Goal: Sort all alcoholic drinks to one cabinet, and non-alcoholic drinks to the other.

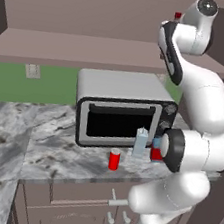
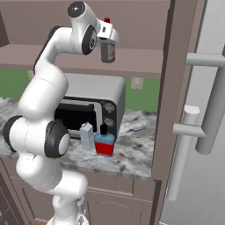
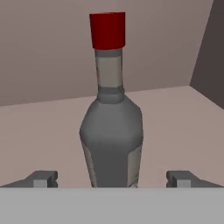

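Observation:
The slim grey glass bottle with a long neck and red cap stands upright in the upper cabinet, its base in view. My gripper is open, one finger on each side of the bottle with a gap to the glass. From the right base view the gripper is raised at shelf height with the grey bottle just below the hand. On the counter stand the small red can, the pale-blue container and the squat red-filled bottle with blue top.
A grey microwave sits on the marble counter behind the drinks. The upper cabinet shelf runs above it. A tall brown panel and fridge handles stand to the right.

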